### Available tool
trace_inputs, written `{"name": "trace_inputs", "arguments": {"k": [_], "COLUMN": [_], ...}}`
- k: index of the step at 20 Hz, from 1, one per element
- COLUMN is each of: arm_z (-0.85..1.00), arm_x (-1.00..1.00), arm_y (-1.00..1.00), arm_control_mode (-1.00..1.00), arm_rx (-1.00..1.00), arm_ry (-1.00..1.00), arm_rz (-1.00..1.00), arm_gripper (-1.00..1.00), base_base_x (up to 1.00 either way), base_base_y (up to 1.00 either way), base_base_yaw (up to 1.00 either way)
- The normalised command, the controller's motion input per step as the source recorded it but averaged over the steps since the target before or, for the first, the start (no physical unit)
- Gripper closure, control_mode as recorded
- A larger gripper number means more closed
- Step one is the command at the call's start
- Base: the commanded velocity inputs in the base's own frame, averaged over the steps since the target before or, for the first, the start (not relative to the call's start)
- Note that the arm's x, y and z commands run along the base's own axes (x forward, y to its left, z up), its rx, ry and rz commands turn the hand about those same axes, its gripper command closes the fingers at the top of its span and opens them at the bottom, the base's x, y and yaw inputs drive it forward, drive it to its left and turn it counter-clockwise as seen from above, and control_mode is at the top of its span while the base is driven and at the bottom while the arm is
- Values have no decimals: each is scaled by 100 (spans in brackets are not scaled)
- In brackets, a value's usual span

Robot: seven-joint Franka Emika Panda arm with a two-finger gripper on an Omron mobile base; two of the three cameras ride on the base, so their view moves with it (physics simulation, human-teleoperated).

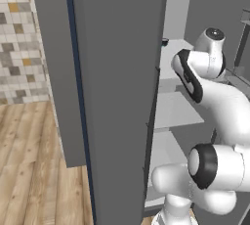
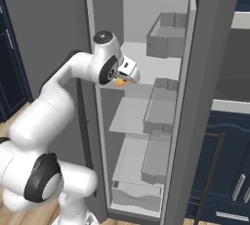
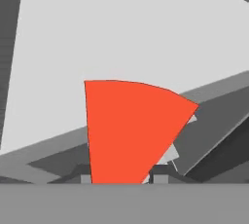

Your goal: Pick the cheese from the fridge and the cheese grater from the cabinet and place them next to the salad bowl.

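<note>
The fridge [image 2: 141,9] stands open, its grey door [image 1: 117,97] with the bins swung wide to the right. My arm reaches into it at the height of the upper pale shelf [image 2: 146,53]. My gripper [image 2: 122,80] is shut on the cheese [image 2: 120,83], a small orange wedge just above the shelf's front edge. In the hand view the cheese [image 3: 133,130] shows its red face between the two fingertips [image 3: 160,174], with the pale shelf behind it. The cheese grater and the salad bowl are out of view.
Grey door bins [image 2: 166,35] line the fridge's right side, with lower shelves [image 2: 132,116] and a bottom drawer [image 2: 136,190] beneath. Navy drawers with silver handles [image 2: 234,185] stand to the right. A wooden floor [image 1: 29,170] and a tiled wall [image 1: 19,38] lie left of the fridge.
</note>
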Motion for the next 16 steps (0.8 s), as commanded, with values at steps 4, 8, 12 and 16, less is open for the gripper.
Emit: {"name": "trace_inputs", "arguments": {"k": [4,8,12,16], "arm_z": [48,53,28,-35], "arm_x": [-100,-100,-100,-84], "arm_y": [18,6,16,52], "arm_control_mode": [-100,-100,-100,-100], "arm_rx": [0,0,0,-1], "arm_ry": [0,-2,0,-1], "arm_rz": [6,7,10,12], "arm_gripper": [100,100,100,100], "base_base_x": [0,0,0,0], "base_base_y": [0,0,0,0], "base_base_yaw": [0,0,0,0]}}
